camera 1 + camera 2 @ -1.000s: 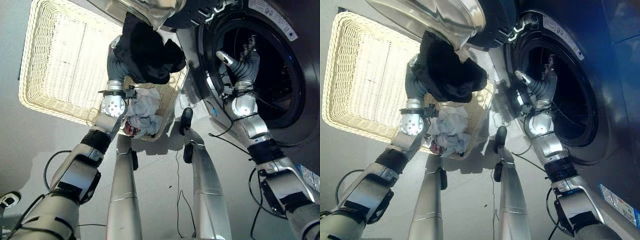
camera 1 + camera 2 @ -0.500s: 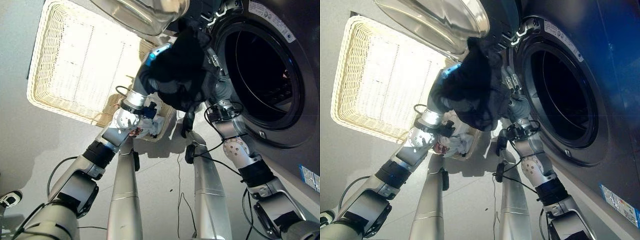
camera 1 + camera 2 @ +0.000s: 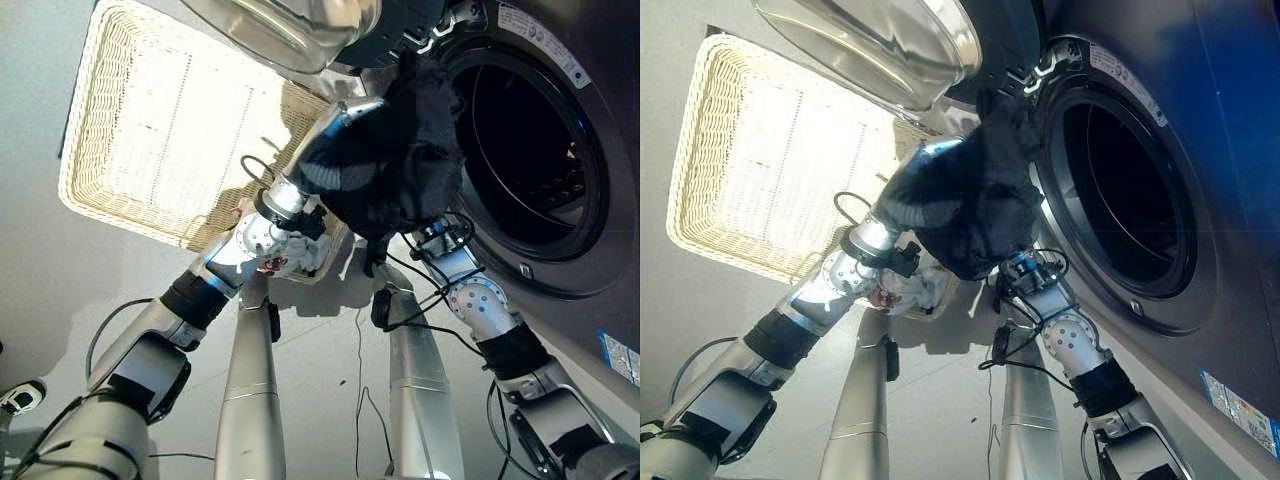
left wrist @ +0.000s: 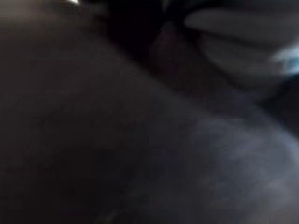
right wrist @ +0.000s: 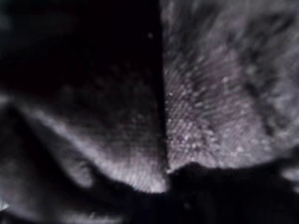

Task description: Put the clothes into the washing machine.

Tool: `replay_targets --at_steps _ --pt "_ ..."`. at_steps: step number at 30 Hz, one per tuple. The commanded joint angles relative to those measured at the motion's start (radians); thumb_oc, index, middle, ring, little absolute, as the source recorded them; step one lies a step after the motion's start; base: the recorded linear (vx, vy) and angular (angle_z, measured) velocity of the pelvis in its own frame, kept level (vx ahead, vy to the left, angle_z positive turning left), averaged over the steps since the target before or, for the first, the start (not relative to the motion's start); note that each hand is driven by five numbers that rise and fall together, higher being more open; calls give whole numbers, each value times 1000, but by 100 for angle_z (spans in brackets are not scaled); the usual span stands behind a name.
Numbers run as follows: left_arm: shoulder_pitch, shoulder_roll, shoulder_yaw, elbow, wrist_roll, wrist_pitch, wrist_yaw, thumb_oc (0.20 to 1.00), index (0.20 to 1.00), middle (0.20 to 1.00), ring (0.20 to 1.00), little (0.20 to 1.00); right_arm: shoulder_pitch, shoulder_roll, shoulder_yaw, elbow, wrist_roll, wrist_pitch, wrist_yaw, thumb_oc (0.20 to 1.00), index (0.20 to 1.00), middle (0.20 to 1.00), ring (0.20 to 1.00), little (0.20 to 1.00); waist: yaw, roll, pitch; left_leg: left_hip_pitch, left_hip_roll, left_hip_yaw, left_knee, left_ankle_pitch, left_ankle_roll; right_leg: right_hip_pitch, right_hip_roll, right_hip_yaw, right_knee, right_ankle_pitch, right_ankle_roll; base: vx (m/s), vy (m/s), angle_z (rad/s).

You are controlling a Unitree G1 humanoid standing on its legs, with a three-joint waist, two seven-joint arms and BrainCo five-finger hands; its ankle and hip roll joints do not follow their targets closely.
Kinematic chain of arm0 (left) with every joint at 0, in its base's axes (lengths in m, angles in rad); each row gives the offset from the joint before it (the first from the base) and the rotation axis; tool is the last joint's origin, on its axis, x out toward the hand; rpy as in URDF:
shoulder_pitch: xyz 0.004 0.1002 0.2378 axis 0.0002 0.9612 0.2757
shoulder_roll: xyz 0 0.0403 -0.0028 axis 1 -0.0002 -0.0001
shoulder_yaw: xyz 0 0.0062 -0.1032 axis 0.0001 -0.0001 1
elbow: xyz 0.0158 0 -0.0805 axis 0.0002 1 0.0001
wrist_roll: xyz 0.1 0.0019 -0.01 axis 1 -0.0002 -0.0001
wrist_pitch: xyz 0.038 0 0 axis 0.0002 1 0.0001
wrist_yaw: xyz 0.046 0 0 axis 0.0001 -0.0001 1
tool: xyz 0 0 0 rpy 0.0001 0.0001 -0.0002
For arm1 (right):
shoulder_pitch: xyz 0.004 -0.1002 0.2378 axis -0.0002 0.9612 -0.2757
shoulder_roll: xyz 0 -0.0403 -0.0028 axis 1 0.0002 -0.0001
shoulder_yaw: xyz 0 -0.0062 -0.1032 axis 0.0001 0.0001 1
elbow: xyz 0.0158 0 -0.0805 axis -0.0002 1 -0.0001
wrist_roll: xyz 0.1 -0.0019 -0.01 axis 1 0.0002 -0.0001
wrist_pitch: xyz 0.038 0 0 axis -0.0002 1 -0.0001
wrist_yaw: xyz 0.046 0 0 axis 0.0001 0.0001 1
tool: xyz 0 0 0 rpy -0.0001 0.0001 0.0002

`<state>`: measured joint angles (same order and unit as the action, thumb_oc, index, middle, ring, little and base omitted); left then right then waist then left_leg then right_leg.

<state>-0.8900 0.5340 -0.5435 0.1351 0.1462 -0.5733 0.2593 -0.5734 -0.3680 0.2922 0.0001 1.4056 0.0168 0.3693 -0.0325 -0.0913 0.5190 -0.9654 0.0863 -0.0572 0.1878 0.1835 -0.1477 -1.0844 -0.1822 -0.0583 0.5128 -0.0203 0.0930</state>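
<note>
Left eye view: the bulky black garment (image 3: 385,160) hangs bunched at the near rim of the dark front-loading washing machine's (image 3: 560,150) round opening, not yet inside the drum.
Left hand: buried in the cloth, so I cannot tell how its fingers stand.
Right hand: hidden beneath the same bundle, cannot tell.
Right eye view: the cream woven wicker basket (image 3: 750,160) sits on the floor to the left; a crumpled pale cloth (image 3: 915,290) lies in its near right corner.
Door: the machine's glass door (image 3: 890,40) stands swung open at the far side.
Left wrist view: dark blurred fabric, very close.
Right wrist view: folds of dark woven cloth (image 5: 187,116) pressed against the camera.
</note>
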Motion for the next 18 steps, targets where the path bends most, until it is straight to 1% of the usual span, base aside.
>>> replay_targets --at_steps 1,3,5,11,14,18 --pt "-72 -4 -78 -108 171 6 75 200 200 200 200 200 -32 0 70 -185 46 64 120 1000 1000 1000 1000 1000 -17 28 1 -12 -38 19 91 -71 81 100 42 -43 -218 168 30 0 0 0" --pt "-91 23 -93 -94 242 40 137 200 200 200 200 200 -33 -15 81 -176 60 72 156 1000 1000 1000 1000 1000 -15 29 1 -13 -38 16 93 -70 78 99 38 -44 -218 168 30 0 0 0" --pt "-97 35 -98 -88 285 56 166 200 200 200 200 200 -35 -20 85 -171 65 76 167 1000 1000 1000 1000 1000 -14 30 1 -14 -38 15 95 -70 77 99 37 -46 -217 168 30 0 0 0" --pt "-106 79 -91 -62 372 105 276 200 200 200 200 200 -37 -40 85 -156 92 78 198 1000 1000 1000 1000 1000 -8 34 1 -14 -37 13 99 -67 72 99 31 -50 -217 169 30 0 0 0" --pt "-104 86 -81 -52 411 123 306 200 200 200 200 200 -36 -38 80 -150 96 86 213 1000 1000 1000 1000 1000 -6 38 1 -18 -36 11 103 -67 69 95 29 -49 -213 167 30 6 6 7" --pt "-106 94 -78 -48 431 134 309 200 200 200 200 200 -32 -41 76 -153 102 90 225 1000 1000 1000 1000 1000 -6 39 1 -20 -36 10 103 -66 68 93 27 -48 -213 168 30 2 2 1"
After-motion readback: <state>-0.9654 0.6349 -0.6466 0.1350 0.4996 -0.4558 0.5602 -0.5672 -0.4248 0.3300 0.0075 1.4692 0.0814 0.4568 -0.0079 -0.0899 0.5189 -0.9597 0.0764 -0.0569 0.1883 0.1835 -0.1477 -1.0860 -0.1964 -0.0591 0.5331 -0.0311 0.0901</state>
